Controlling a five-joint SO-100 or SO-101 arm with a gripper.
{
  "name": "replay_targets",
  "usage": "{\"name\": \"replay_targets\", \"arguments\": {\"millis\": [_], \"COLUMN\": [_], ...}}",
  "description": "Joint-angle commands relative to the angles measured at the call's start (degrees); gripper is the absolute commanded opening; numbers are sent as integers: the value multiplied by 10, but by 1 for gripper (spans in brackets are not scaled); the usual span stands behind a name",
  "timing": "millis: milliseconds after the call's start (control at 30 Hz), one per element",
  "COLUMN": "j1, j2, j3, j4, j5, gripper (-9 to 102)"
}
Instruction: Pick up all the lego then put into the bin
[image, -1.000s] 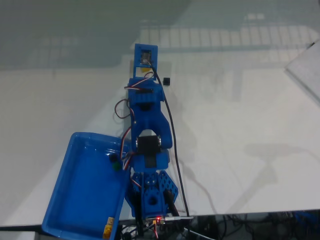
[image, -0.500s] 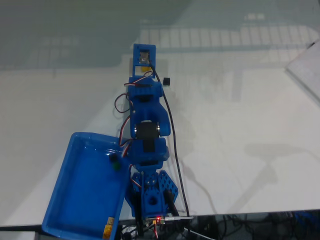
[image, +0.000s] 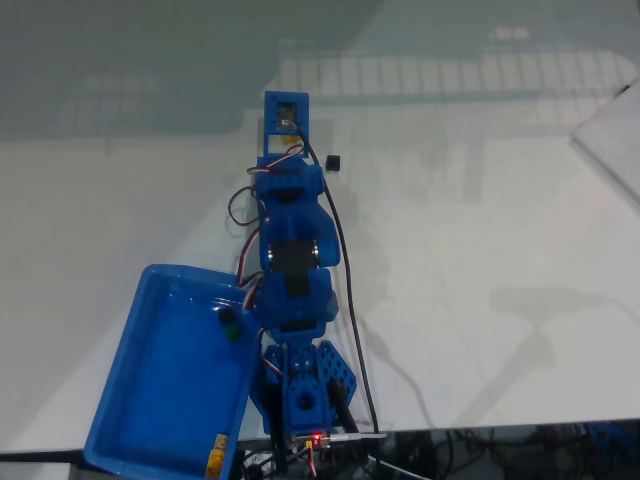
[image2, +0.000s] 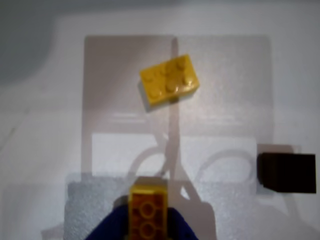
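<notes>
Our arm (image: 290, 260) has folded back a little from where it was a second ago. Our gripper (image2: 148, 227) squeezes a yellow brick (image2: 148, 212). Another yellow brick (image2: 168, 80) and a black brick (image2: 286, 172) lie on the table (image: 480, 250). Next stop, the bin (image: 150, 400).

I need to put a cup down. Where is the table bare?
Bare: the wide table right of the arm, and left of it above the bin. Crowded: around the gripper and its held brick, near the black brick and loose yellow brick.
</notes>
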Motion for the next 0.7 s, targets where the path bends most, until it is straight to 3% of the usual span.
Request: {"name": "replay_targets", "arguments": {"millis": [0, 233, 400, 667], "j1": [-10, -14, -45, -222], "j2": [3, 23, 151, 470], "j3": [-31, -28, -17, -26], "j4": [-8, -8, 11, 265], "j5": [-4, 16, 74, 129], "gripper": [0, 0, 0, 0]}}
